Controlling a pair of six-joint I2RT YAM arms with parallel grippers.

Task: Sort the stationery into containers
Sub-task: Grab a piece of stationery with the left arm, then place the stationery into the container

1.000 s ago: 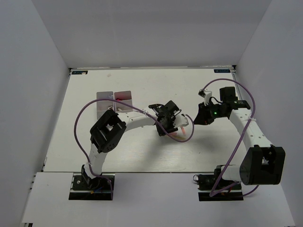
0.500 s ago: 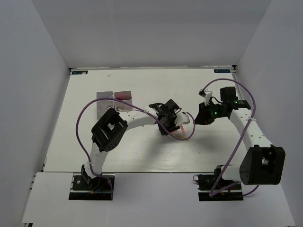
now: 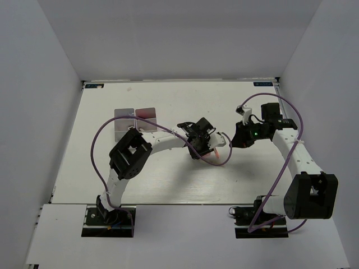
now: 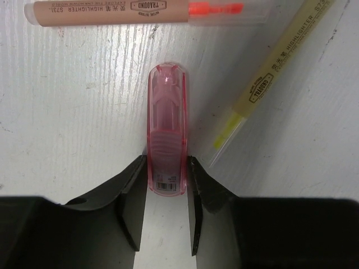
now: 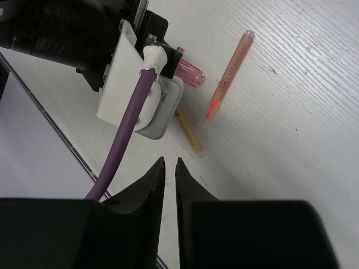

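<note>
Pink piece (image 4: 166, 129), flat on the bench (image 4: 67, 129), is pinched at its near end by the left gripper (image 4: 167, 185). An orange highlighter (image 4: 112, 11) lies just ahead, a yellow highlighter (image 4: 272, 78) ahead-right. End-held, the piece may pivot or slip when lifted.

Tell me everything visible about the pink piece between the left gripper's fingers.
The pink piece is short, clear pink plastic: rounded far end, ribbed section, barcode label at the near end. It lies flat on the white table, pointing away from the wrist camera. The left gripper has a finger against each side of its near end. An orange highlighter and a yellow highlighter lie nearby, apart from it.
</note>
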